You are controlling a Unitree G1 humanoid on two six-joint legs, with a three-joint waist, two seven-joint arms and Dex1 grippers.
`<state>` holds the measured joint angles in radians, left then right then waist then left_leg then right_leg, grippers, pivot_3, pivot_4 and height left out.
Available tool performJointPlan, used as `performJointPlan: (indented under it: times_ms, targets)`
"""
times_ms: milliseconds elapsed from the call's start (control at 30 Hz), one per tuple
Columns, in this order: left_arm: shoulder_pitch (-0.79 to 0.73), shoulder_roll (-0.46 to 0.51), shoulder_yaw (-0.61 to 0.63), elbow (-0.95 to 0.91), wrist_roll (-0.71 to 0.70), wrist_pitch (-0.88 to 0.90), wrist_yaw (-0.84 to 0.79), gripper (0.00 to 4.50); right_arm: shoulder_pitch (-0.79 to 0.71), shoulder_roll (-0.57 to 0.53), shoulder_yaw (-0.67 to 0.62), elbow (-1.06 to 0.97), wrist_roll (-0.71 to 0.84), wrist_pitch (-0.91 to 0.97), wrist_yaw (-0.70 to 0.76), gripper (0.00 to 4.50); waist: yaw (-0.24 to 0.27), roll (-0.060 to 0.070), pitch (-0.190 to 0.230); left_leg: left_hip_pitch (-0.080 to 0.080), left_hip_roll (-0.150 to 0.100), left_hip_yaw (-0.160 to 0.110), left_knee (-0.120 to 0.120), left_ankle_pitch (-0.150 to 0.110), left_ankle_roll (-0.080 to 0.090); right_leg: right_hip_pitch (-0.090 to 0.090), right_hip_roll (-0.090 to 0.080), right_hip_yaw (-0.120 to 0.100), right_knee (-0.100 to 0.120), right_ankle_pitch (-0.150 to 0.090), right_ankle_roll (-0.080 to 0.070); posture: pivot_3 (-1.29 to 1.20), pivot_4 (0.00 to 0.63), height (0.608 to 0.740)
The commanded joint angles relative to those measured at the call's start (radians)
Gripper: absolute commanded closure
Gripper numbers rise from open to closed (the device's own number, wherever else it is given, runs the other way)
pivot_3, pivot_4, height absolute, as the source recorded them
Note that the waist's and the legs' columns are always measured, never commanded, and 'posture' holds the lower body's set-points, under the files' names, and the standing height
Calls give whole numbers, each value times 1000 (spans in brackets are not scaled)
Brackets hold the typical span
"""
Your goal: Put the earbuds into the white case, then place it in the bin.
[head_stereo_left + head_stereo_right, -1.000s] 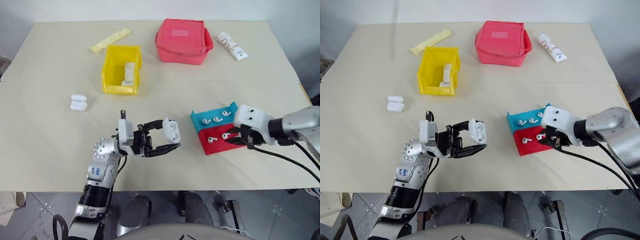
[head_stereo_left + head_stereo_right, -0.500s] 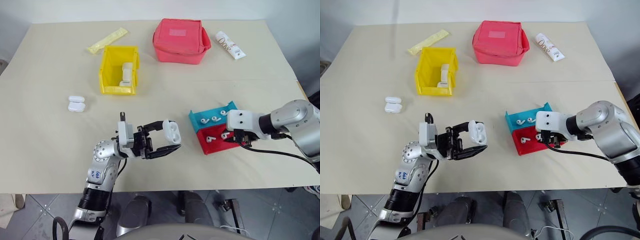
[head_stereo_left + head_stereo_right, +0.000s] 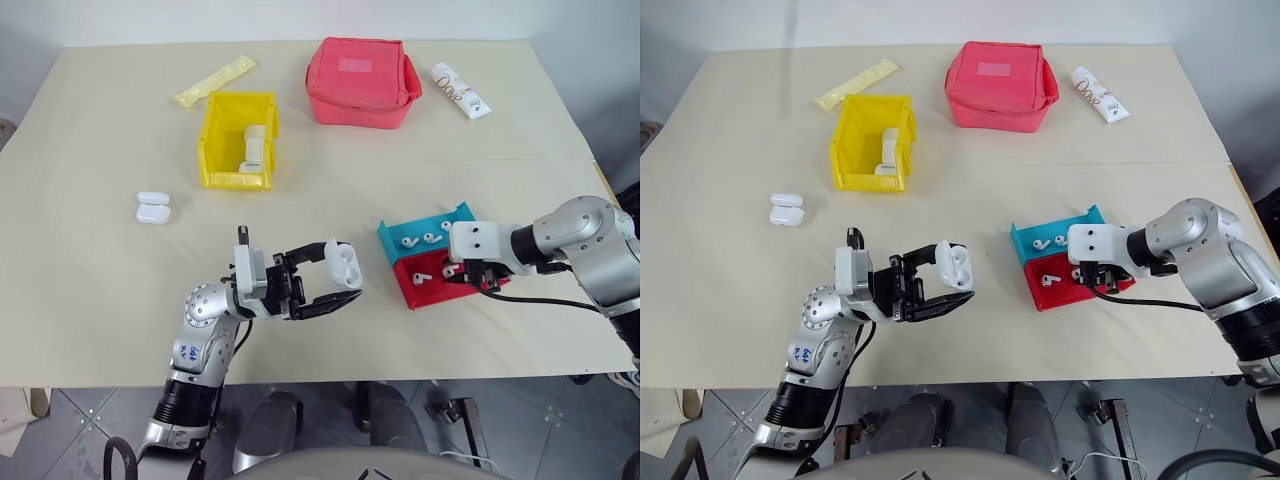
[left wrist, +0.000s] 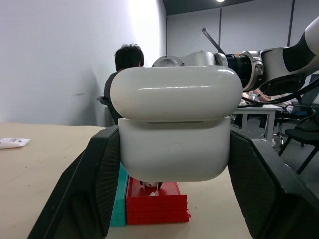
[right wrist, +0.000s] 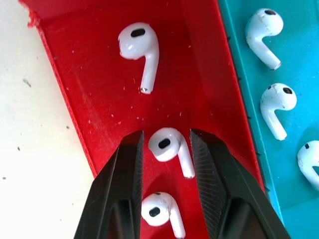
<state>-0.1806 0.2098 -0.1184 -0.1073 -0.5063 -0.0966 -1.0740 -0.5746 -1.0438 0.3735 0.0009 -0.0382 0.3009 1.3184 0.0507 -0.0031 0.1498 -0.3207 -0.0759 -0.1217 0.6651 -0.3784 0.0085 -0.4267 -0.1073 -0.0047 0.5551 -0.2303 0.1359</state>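
On the matte beige desk (image 3: 100, 300), the left hand (image 3: 335, 275) is clamped on the glossy, rounded white case (image 3: 343, 262). The right hand (image 5: 167, 144), fingers apart, straddles one smooth stemmed earbud (image 5: 169, 148) in the red tray (image 5: 89, 99). The boxy yellow plastic bin (image 3: 240, 140) sits well beyond the left hand.

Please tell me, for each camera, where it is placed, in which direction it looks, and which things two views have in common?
Head stereo pair: looks forward and down over the beige table; both arms show.
Left wrist: looks along the left end effector, shut on the glossy white rounded case.
Right wrist: looks down past the right end effector at tiny white earbuds.
Shared: the shallow red tray.
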Motion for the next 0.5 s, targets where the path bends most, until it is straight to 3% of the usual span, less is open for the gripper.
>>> performJointPlan:
  times_ms: [33,500]
  targets:
    - [10,2,0,-48,-7,-13,13,1711,-19,8,-16,4,-16,-28,19,3001,0,0,0,0,0,0,0,0,0,0,0,0,0,0,0,0,150,740]
    - [13,5,-4,-56,-3,-14,30,1711,-23,18,-11,57,-58,-97,45,3001,0,0,0,0,0,0,0,0,0,0,0,0,0,0,0,0,150,740]
